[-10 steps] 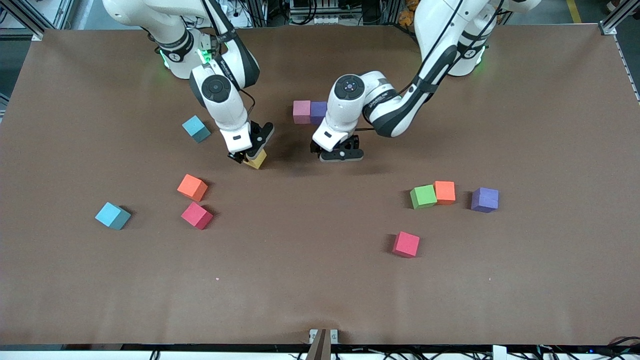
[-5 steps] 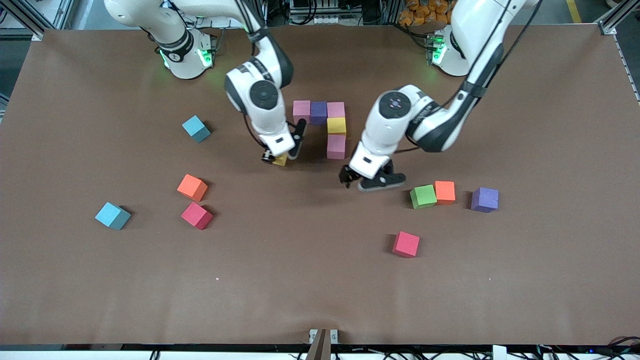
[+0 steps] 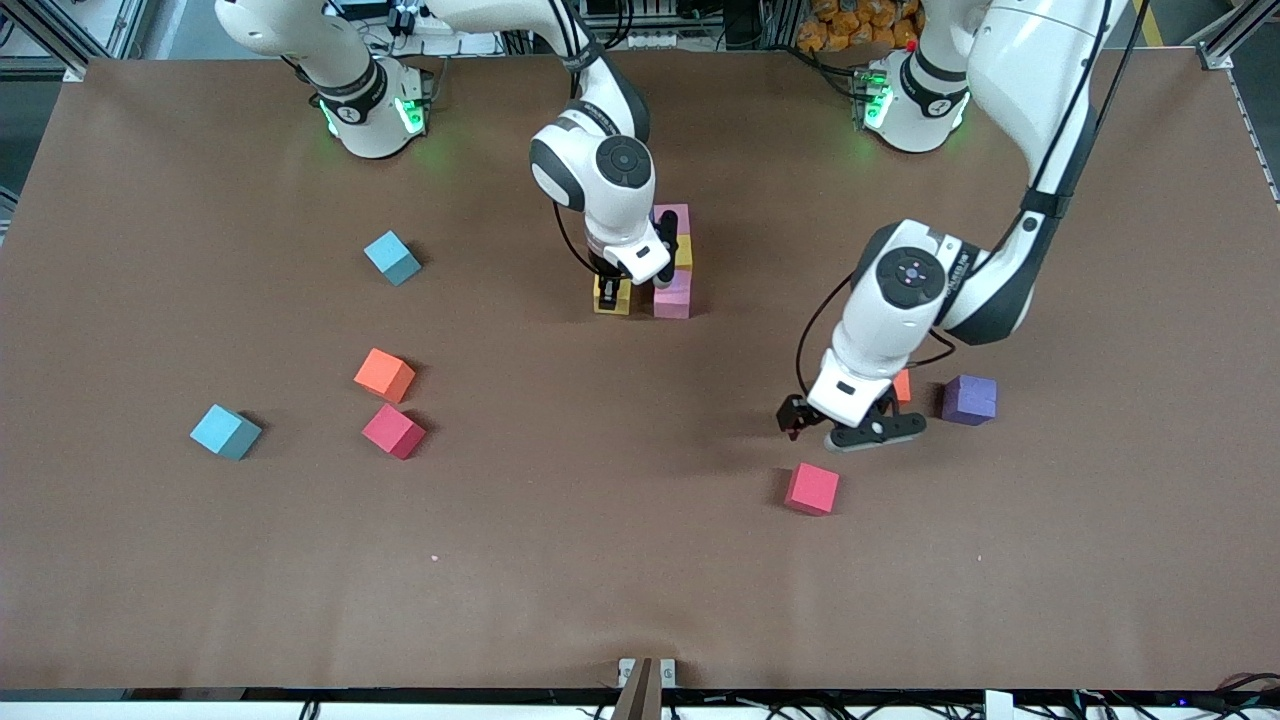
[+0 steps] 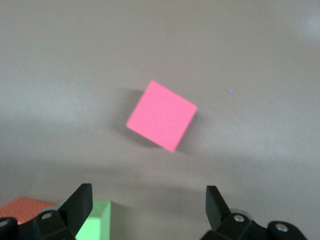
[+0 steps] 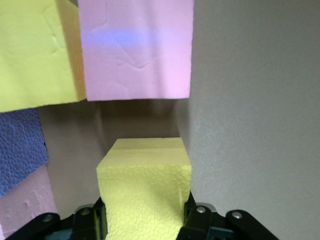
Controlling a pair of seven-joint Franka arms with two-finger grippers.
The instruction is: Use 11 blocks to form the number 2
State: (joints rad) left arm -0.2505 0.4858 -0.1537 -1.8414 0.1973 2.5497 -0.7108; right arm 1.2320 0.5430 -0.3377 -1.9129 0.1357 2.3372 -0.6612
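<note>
Yellow block (image 5: 145, 187) pinched in right hand (image 3: 612, 292), just beside pink block (image 3: 672, 295) of the forming number 2 (image 3: 672, 262); left hand (image 3: 845, 425) spread over green block (image 4: 95, 220).

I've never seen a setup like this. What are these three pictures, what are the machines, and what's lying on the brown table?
Two white robot arms stand at a table. The front view looks down from across it; the other two come from cameras on each wrist. The right gripper is shut on a yellow cube, right beside a pink cube of the started figure. The left gripper, fingers open, hangs over a green cube and orange cube, with a red cube close by. More coloured cubes lie scattered.
</note>
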